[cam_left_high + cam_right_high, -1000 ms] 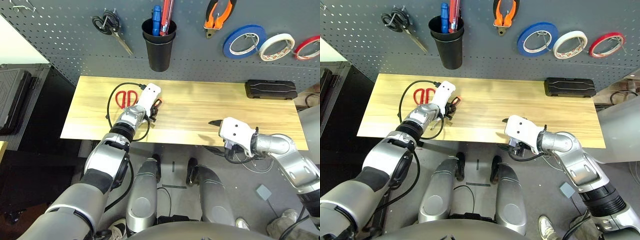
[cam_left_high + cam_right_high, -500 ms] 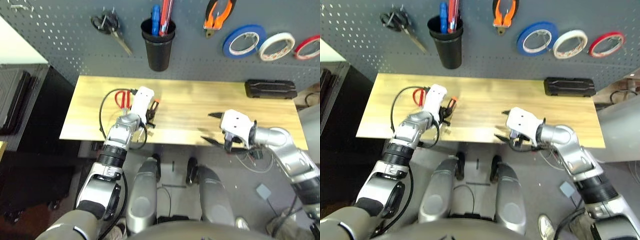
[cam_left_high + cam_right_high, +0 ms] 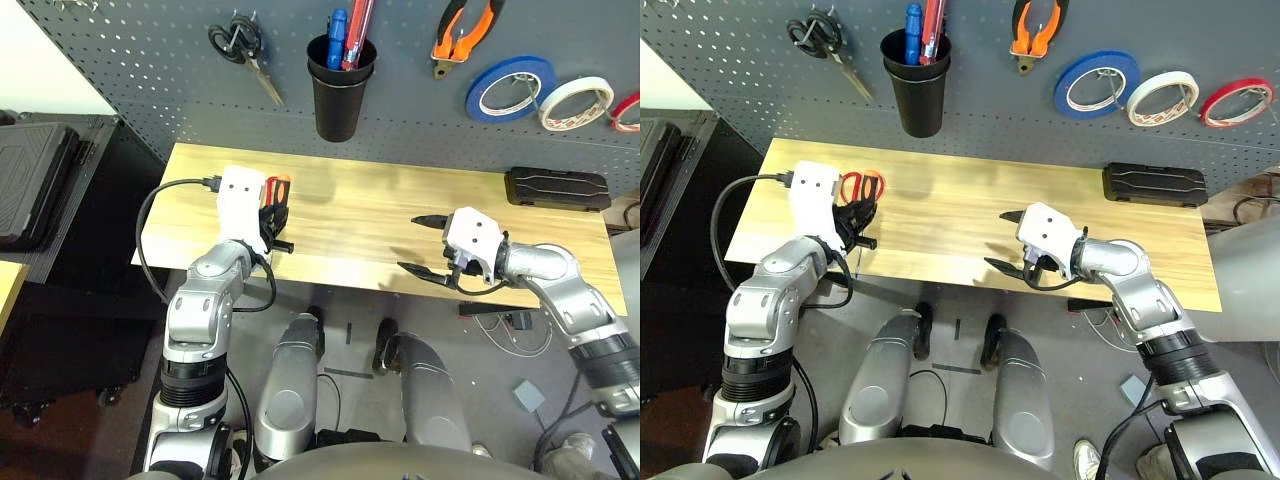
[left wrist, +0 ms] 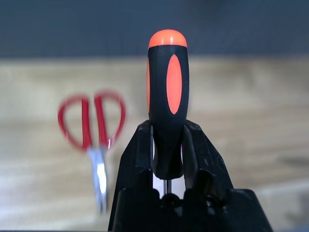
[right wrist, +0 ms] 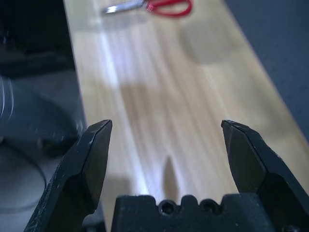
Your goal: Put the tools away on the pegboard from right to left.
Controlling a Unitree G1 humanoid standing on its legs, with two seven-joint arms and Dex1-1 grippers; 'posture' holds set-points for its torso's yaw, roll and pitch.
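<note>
My left gripper (image 4: pixel 166 133) is shut on the slim black-and-orange screwdriver (image 4: pixel 167 96), whose handle points away toward the pegboard (image 3: pixel 150 80). It hovers over the table's left part, just in front of the red-handled scissors (image 3: pixel 862 185), which lie flat on the wood. Near the table's front edge my right gripper (image 3: pixel 425 243) stands open and holds nothing. The orange-and-black pliers (image 3: pixel 462 30) and the whitish tape roll (image 3: pixel 577 103) hang on the pegboard.
On the pegboard hang black-handled scissors (image 3: pixel 243 50), a black cup (image 3: pixel 342 95) with pens, a blue tape roll (image 3: pixel 512 85) and a red tape roll (image 3: pixel 628 110). A black case (image 3: pixel 556 187) lies at the table's back right. A dark cabinet (image 3: pixel 50 170) stands to the left.
The view has shifted. My left gripper has carried the screwdriver leftward, from right of the red scissors to in front of them. The right gripper has turned a little and stays open.
</note>
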